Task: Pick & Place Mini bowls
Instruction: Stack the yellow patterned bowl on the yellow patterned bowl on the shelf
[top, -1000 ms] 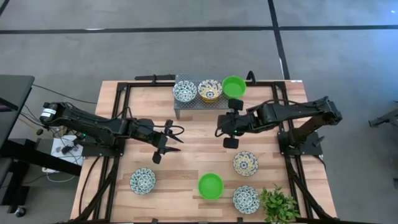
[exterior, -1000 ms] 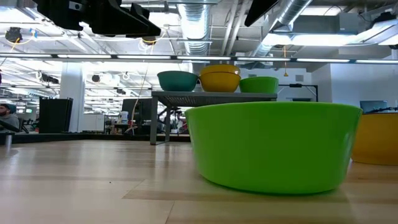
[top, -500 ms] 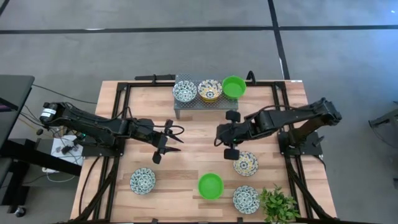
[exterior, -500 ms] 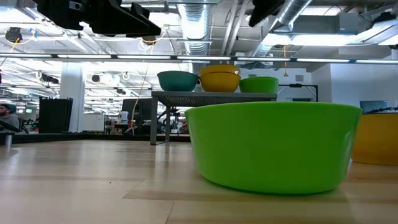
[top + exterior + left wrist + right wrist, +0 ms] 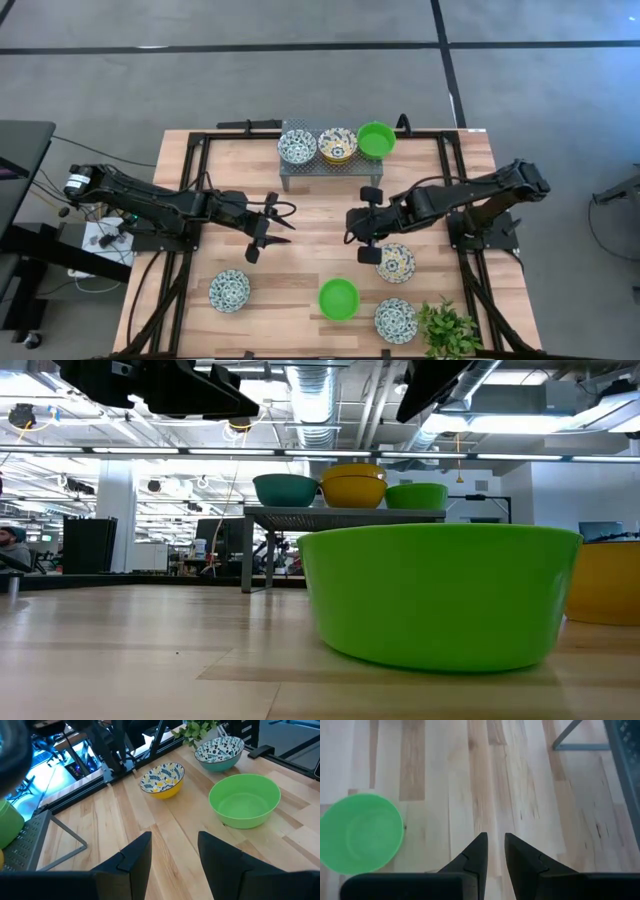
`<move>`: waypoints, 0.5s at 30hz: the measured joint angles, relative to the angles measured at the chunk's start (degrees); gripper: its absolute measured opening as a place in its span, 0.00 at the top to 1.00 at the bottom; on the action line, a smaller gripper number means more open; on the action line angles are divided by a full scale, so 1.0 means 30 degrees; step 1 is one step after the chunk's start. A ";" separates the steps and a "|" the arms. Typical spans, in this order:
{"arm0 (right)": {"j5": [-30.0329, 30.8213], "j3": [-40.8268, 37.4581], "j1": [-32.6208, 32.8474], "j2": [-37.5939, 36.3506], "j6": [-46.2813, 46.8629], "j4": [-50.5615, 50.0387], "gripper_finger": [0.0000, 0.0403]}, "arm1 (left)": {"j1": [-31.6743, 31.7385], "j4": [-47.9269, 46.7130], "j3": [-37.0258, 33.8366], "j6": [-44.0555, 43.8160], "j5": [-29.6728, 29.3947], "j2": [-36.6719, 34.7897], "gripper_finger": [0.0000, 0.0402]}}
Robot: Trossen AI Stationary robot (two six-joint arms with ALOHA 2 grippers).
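Observation:
A grey rack [image 5: 322, 165] at the far edge carries a blue-and-white bowl [image 5: 297, 147], a yellow bowl [image 5: 337, 145] and a green bowl [image 5: 376, 139]. Standing on their bases on the table are a blue-and-white bowl [image 5: 230, 290], a green bowl [image 5: 338, 298], a yellow patterned bowl [image 5: 395, 262] and another blue-and-white bowl [image 5: 396, 320]. My right gripper [image 5: 358, 224] [image 5: 496, 837] hangs over bare wood mid-table, just left of the yellow bowl, pointing down with only a narrow gap between its fingers. My left gripper [image 5: 288, 224] [image 5: 175, 840] waits open at centre-left, holding nothing.
A green leafy plant [image 5: 447, 330] stands at the near right corner beside the blue-and-white bowl. Black frame rails [image 5: 190, 200] run along the table's left and right sides. Bare wood lies between the two grippers and in front of the rack.
My right gripper has moved from just in front of the rack toward the table's near edge and now sits beside the yellow patterned bowl. No bowl has moved.

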 joint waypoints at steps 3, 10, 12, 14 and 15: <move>-0.0001 -0.0100 0.0012 0.0007 -0.0032 -0.0220 0.85 | 0.0000 0.0034 0.0000 0.0000 0.0000 0.0000 0.59; 0.0006 -0.0100 0.0003 0.0007 -0.0186 -0.0212 0.85 | 0.0000 0.0150 -0.0007 0.0000 0.0000 0.0000 0.59; 0.0006 -0.0092 0.0000 0.0007 -0.0204 -0.0206 0.85 | 0.0000 0.0215 -0.0007 0.0000 0.0000 0.0000 0.59; 0.0006 -0.0093 0.0000 0.0007 -0.0204 -0.0212 0.85 | 0.0007 0.0224 -0.0007 0.0000 0.0000 0.0000 0.59; 0.0006 -0.0092 0.0000 0.0007 -0.0204 -0.0212 0.85 | 0.0004 0.0224 -0.0007 0.0000 0.0000 0.0000 0.59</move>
